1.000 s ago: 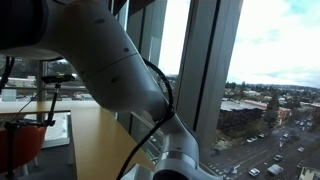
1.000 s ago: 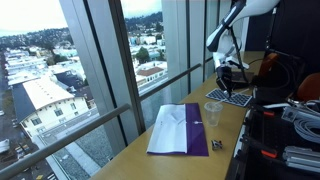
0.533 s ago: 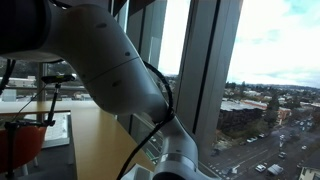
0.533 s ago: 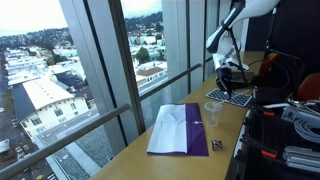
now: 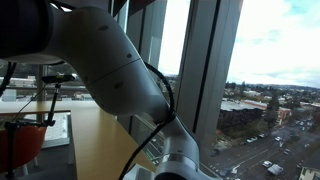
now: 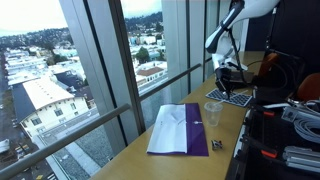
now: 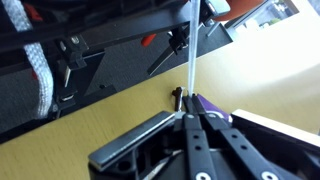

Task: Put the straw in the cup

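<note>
Straw (image 7: pixel 190 70) pinched in the closed hand (image 7: pixel 190 118), its far end cut off at the wrist view's edge

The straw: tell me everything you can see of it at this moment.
The straw is a thin, straight, white tube, plastic by its look. In the wrist view it is pinched between the shut fingers and runs from them up past the top edge of the picture, so its far end is hidden. Only the fingers touch it; the wooden table lies behind it. In the second exterior view it is a thin white line at the fingertips; in the first it is out of sight.
</note>
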